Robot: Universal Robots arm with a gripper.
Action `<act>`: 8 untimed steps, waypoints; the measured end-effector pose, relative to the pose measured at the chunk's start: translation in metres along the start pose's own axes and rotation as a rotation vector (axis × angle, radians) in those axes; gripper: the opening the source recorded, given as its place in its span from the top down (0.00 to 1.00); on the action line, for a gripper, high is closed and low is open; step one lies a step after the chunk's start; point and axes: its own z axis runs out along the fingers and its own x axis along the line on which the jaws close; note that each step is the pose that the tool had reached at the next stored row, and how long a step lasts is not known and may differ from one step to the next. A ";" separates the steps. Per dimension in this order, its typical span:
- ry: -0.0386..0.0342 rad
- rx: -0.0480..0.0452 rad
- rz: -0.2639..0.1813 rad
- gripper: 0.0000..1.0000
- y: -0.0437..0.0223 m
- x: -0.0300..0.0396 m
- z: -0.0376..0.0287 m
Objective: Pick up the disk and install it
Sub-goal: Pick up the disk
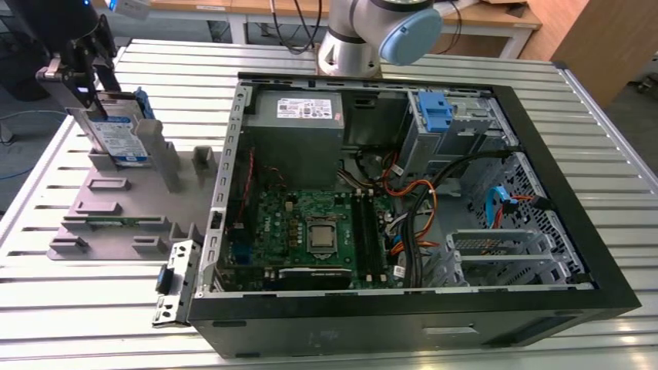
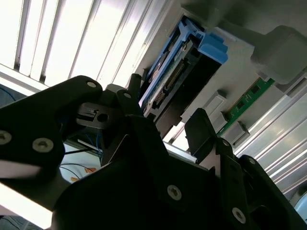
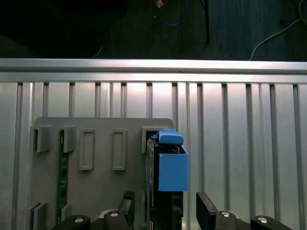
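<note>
Gripper (image 3: 166, 197) jaws stand wide astride the disk (image 3: 172, 170), upright in the stand (image 3: 100, 191) near the tabletop (image 3: 230, 143) edge; grasping and installation are not yet done.

No word or number can be made out anywhere; the disk (image 1: 116, 129), upright in the grey stand (image 1: 113, 208) at the exterior view's left, carries a white-and-blue label (image 1: 123, 145) whose print is too fine to read; the power supply (image 1: 298, 131), at the far side of the open computer case (image 1: 411, 312), bears a white sticker (image 1: 305, 109) with dark print, likewise illegible.
</note>
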 end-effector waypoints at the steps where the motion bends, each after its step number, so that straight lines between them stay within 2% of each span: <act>1: 0.0001 0.0000 0.000 0.36 0.0000 0.0000 0.0000; 2: 0.0000 0.0000 0.000 0.36 0.0000 0.0000 0.0000; 3: 0.0000 0.0000 0.000 0.43 -0.0001 0.0000 0.0000; 8: 0.0000 0.0000 0.000 0.44 -0.0002 0.0000 0.0000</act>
